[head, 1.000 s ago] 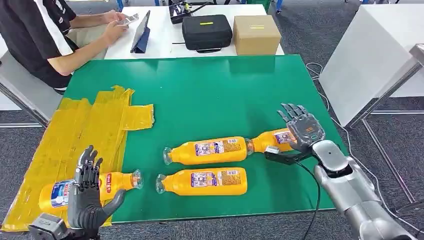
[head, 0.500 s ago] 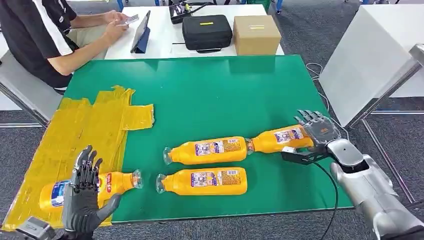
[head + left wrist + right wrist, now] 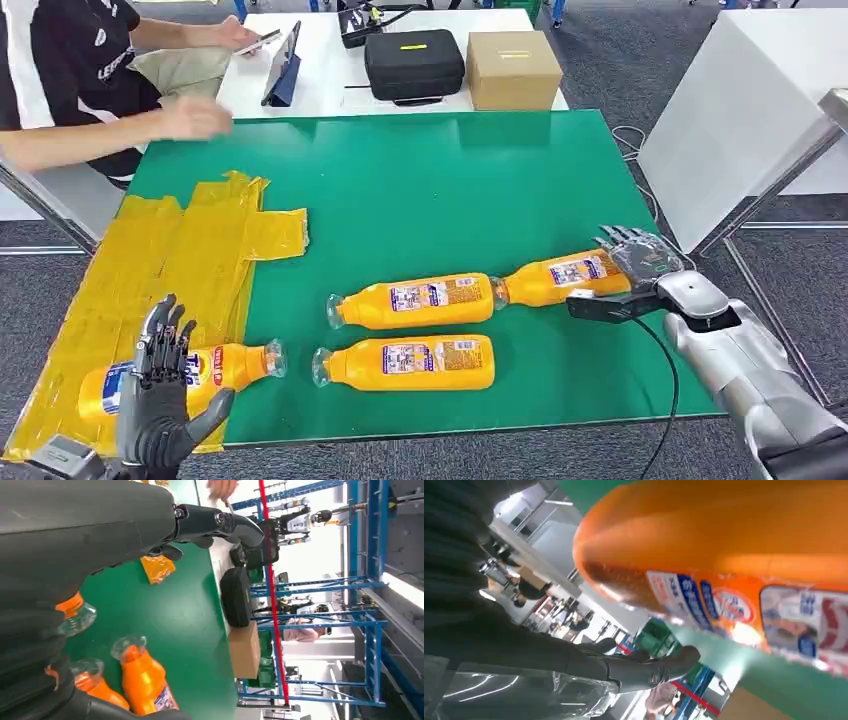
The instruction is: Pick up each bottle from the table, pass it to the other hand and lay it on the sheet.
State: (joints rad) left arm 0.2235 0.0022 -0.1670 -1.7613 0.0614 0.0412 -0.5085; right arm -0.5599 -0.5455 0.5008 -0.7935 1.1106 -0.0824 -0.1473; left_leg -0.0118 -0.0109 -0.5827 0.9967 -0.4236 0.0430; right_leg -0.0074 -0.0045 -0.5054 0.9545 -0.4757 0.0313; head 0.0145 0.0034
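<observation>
Four orange bottles lie on the green table point(image 3: 420, 180). One bottle point(image 3: 225, 365) rests on the yellow sheet point(image 3: 170, 260) at the near left. Two more point(image 3: 415, 300) point(image 3: 405, 362) lie side by side in the middle. The fourth bottle point(image 3: 555, 277) lies at the right, its base between the spread fingers and thumb of my right hand point(image 3: 640, 268), which is not closed on it. The right wrist view has this bottle point(image 3: 724, 550) very close, with a dark finger point(image 3: 644, 670) beside it. My left hand point(image 3: 158, 400) stands open in front of the sheet's bottle, holding nothing.
A person sits at the far left, one arm point(image 3: 110, 135) stretched towards the table's corner. Behind the green table a white table carries a black case point(image 3: 413, 62), a cardboard box point(image 3: 512, 68) and a tablet point(image 3: 283, 65). A white table point(image 3: 740, 110) stands at the right.
My right hand moved right along the fourth bottle to its base end. My left hand barely moved. The person's arm has come out towards the table corner.
</observation>
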